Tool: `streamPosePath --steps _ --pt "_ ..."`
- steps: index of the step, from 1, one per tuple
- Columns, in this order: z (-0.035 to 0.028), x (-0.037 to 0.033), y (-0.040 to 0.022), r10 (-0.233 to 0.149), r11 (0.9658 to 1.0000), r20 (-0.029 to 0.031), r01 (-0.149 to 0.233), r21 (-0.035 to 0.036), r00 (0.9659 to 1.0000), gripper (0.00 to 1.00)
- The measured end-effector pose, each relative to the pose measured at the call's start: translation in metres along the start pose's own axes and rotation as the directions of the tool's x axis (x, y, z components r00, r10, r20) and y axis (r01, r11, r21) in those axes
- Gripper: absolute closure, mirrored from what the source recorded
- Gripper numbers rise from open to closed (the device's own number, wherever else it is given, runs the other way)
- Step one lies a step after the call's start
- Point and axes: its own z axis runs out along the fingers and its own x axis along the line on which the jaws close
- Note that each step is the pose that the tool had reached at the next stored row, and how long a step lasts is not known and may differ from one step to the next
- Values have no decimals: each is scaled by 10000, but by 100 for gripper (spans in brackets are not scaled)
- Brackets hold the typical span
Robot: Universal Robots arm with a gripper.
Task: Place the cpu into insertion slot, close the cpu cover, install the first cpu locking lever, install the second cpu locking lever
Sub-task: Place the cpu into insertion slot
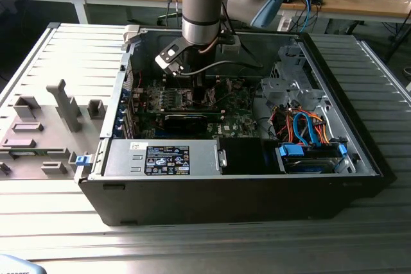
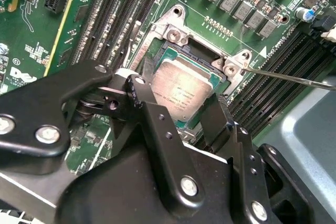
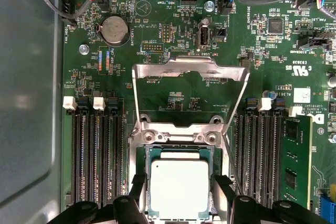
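Observation:
The cpu (image 3: 179,191), a flat square chip with a dull silver top, lies level in the insertion slot (image 3: 177,136) on the green board. In both wrist views my gripper (image 3: 179,183) straddles it, with a black finger against each of two opposite edges. From the other wrist camera the cpu (image 2: 181,88) sits between the fingers (image 2: 137,86) of the gripper (image 2: 176,98). The cpu cover (image 3: 190,70) stands swung up and open beyond the socket. A thin wire locking lever (image 2: 294,78) sticks out free beside the socket. In the exterior view the arm's wrist (image 1: 192,68) reaches down into the open computer case.
Rows of long memory slots (image 3: 97,156) flank the socket on both sides, with a green module (image 3: 295,161) in one. The case walls (image 1: 225,197), a power supply (image 1: 164,158) and a bundle of orange and blue cables (image 1: 305,129) surround the board. A grey fixture tray (image 1: 45,126) lies at the exterior view's left.

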Motion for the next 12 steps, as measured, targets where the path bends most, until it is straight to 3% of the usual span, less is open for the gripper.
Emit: streamPosePath --steps 2,6,10,11,12 --pt "-6 0 0 -1 10000 2 1 1 10000 38" --pt "-91 -2 0 0 10000 1 0 1 10000 38" --pt "-91 -2 0 -50 10000 0 50 -1 10000 40" --pt "-91 -2 0 -78 10000 1 78 -2 10000 46" --pt "-91 -2 0 -102 9999 2 102 -3 9999 46"
